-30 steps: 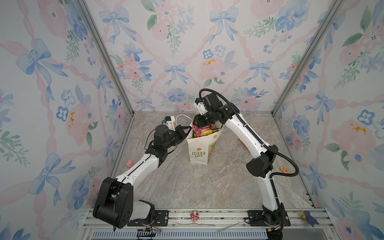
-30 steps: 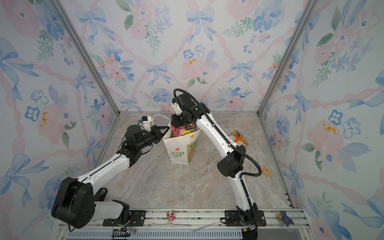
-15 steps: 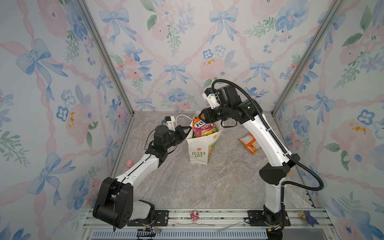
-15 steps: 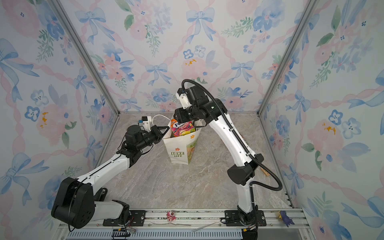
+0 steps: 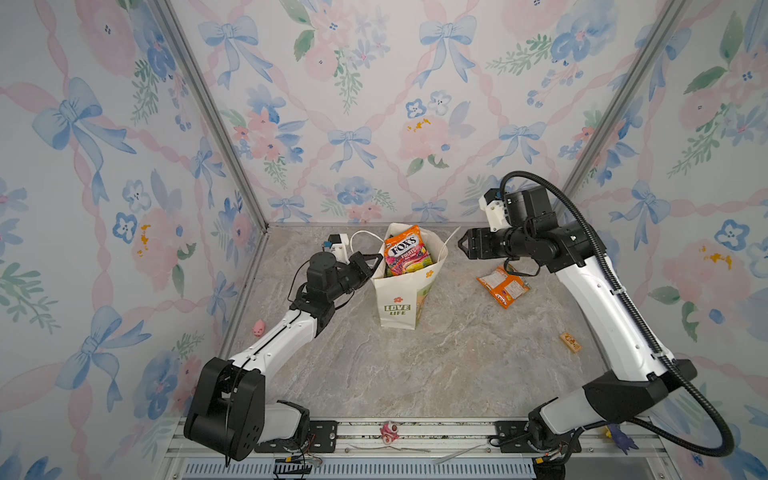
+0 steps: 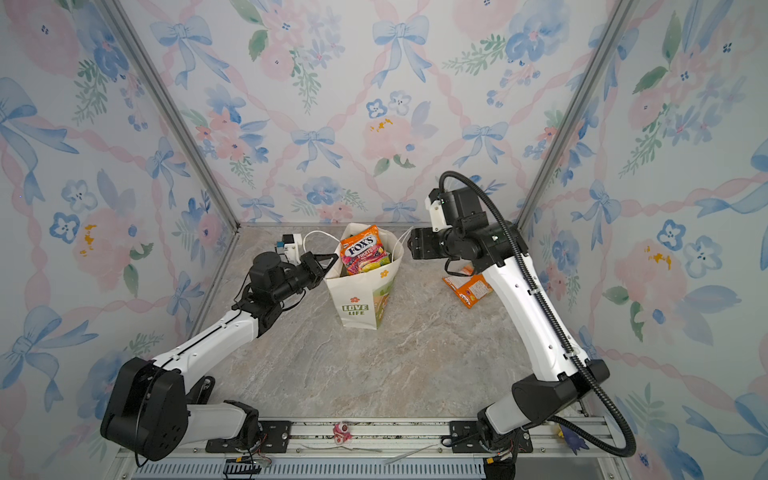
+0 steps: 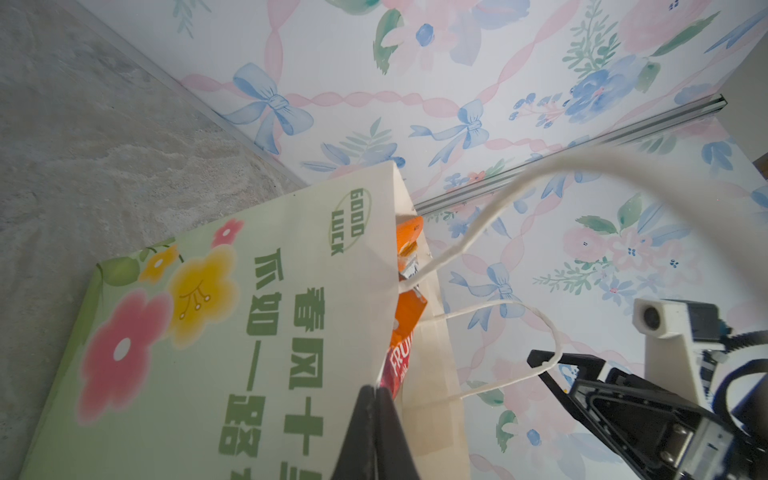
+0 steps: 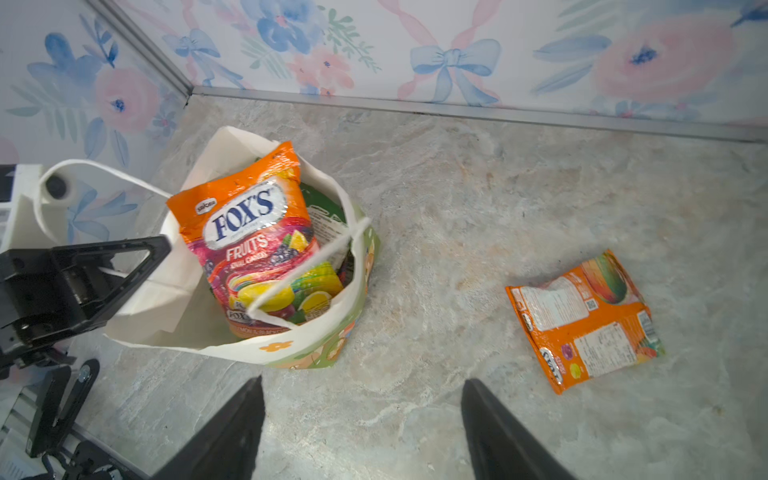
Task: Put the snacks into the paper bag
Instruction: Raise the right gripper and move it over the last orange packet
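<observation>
the orange packet lies flat at about 3 o'clock from the paper bag. i judge it light, soft and slippery, so better to pinch one sealed edge. it is glossy, white label side up. the right gripper is wide open and empty; the left gripper is closed on the bag's rim.

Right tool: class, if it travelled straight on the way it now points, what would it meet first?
Probably the paper bag: the open right tool points at its near cord handle and rim, with the FOX'S Fruits packet behind. Depth is unclear, so it might pass just above.
</observation>
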